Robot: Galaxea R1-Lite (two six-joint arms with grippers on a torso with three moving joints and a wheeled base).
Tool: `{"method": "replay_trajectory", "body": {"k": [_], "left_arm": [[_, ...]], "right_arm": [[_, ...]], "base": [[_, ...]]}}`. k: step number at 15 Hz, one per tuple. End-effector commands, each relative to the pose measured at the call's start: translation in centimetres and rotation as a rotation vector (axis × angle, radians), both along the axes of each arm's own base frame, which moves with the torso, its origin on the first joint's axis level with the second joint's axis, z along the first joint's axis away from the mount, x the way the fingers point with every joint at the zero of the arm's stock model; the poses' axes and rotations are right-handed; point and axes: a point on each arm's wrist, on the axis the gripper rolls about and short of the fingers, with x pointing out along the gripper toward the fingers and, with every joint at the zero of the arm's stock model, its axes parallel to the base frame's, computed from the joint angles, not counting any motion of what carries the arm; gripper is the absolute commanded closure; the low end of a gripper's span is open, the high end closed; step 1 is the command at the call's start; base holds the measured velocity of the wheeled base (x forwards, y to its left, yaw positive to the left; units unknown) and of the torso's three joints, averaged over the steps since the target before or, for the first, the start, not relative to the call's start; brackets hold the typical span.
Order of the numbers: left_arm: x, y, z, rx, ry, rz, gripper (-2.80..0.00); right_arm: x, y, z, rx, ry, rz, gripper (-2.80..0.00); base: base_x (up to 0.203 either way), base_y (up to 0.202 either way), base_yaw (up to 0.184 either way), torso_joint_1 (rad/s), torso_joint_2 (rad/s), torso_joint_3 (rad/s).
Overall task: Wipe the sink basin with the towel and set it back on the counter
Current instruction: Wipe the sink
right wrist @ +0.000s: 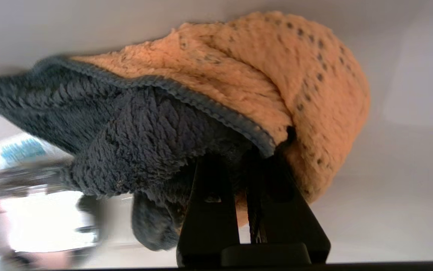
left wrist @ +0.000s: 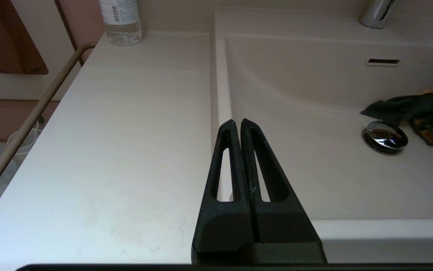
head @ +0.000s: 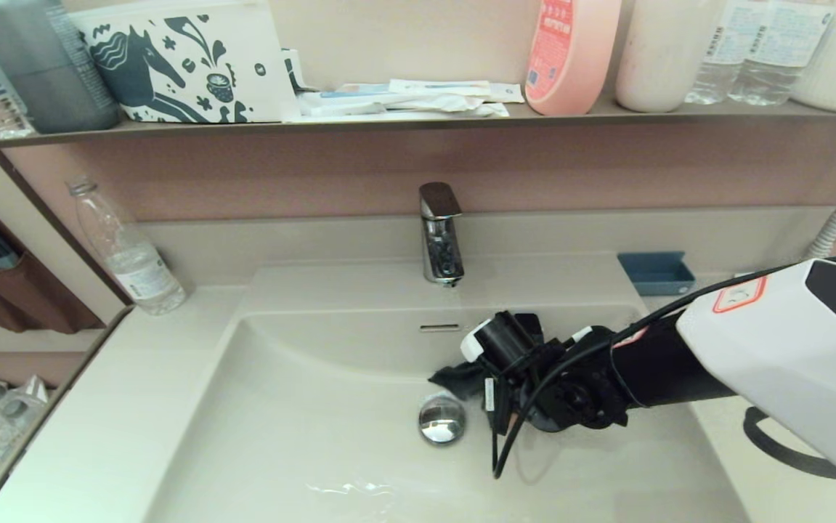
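**Wiping in progress**

The towel [head: 461,378] lies on the sink basin [head: 301,436] floor behind the drain plug [head: 441,419], clamped by the right gripper [right wrist: 244,165]. Return to the counter [head: 98,428] remains. Left gripper [left wrist: 237,126], fingers together and empty, hovers at the basin's left edge.

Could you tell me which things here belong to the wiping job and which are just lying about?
Part of the job:
- towel, pinched in the right gripper
- sink basin
- counter

Just lying about:
- left gripper, parked above the counter, fingers together
- faucet
- water bottle
- blue tray
- pink bottle on the shelf
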Motion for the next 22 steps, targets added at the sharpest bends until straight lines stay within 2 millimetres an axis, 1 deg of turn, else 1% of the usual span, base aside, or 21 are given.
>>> {"method": "replay_trajectory", "body": {"k": [1, 2, 3, 5, 7, 9, 11, 13, 16, 18, 22], "left_arm": [[0.0, 0.0, 0.0, -0.001, 0.0, 0.0, 0.0], [0.0, 0.0, 0.0, -0.001, -0.001, 0.0, 0.0], [0.0, 0.0, 0.0, 0.0, -0.001, 0.0, 0.0], [0.0, 0.0, 0.0, -0.001, -0.001, 0.0, 0.0], [0.0, 0.0, 0.0, 0.0, 0.0, 0.0, 0.0], [0.0, 0.0, 0.0, 0.001, 0.0, 0.0, 0.0], [0.0, 0.0, 0.0, -0.001, -0.001, 0.0, 0.0], [0.0, 0.0, 0.0, 0.0, 0.0, 0.0, 0.0], [0.0, 0.0, 0.0, -0.001, 0.0, 0.0, 0.0], [0.0, 0.0, 0.0, -0.001, 0.0, 0.0, 0.0], [0.0, 0.0, 0.0, 0.0, -0.001, 0.0, 0.0]], "right_arm": [[-0.2, -1.6, 1.0, -0.001, -0.003, -0.034, 0.0], [-0.4, -2.5, 1.5, -0.012, 0.011, -0.045, 0.0], [-0.8, -3.2, 1.5, -0.043, 0.052, -0.051, 0.0], [-2.2, -4.5, 1.9, -0.126, 0.174, -0.06, 0.0], [-3.1, -4.9, 3.4, -0.117, 0.175, -0.057, 0.0], [-4.4, -4.9, 4.1, -0.125, 0.187, -0.037, 0.0], [-6.2, -4.5, 4.1, -0.147, 0.252, -0.027, 0.0], [-8.1, -3.5, 3.9, -0.131, 0.339, -0.016, 0.0], [-9.6, -1.4, 3.4, -0.063, 0.404, 0.048, 0.0], [-10.1, 1.0, 2.8, 0.017, 0.399, 0.129, 0.0], [-9.7, 6.5, 1.6, 0.096, 0.386, 0.245, 0.0]], "base": [[0.0, 0.0, 0.0, 0.0, 0.0, 0.0], [0.0, 0.0, 0.0, 0.0, 0.0, 0.0], [0.0, 0.0, 0.0, 0.0, 0.0, 0.0], [0.0, 0.0, 0.0, 0.0, 0.0, 0.0], [0.0, 0.0, 0.0, 0.0, 0.0, 0.0], [0.0, 0.0, 0.0, 0.0, 0.0, 0.0], [0.0, 0.0, 0.0, 0.0, 0.0, 0.0], [0.0, 0.0, 0.0, 0.0, 0.0, 0.0], [0.0, 0.0, 0.0, 0.0, 0.0, 0.0], [0.0, 0.0, 0.0, 0.0, 0.0, 0.0], [0.0, 0.0, 0.0, 0.0, 0.0, 0.0]]}}
